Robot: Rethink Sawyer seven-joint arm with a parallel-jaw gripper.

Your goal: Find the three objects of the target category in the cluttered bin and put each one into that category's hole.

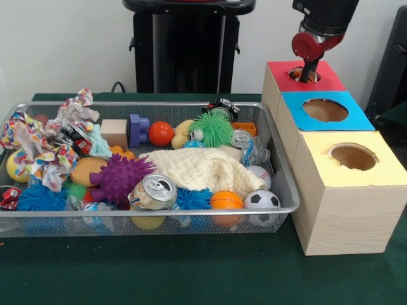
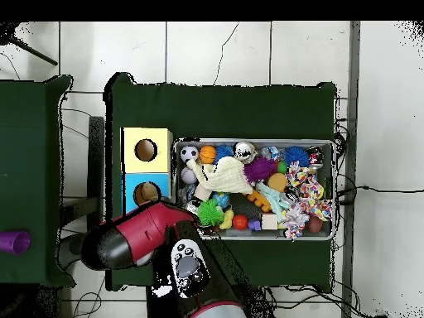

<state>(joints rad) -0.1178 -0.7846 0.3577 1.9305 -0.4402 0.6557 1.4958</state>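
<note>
The hand (image 1: pixel 310 72) dips into the red box's hole (image 1: pixel 304 75) at the worktop's far edge, presumably dropping something; its grip can't be told.

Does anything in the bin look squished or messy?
Yes. The drink can near the bin's front leans with its top tilted forward. A cream cloth is rumpled over the toys, and crumpled colourful paper is bunched at the left end.

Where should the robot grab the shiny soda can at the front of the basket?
Probably around the soda can's round sides, coming down from above. It leans with its silver top facing forward, so the fingers would straddle the body just behind the rim. The purple spiky ball and cream cloth crowd its sides, leaving the top freest.
</note>
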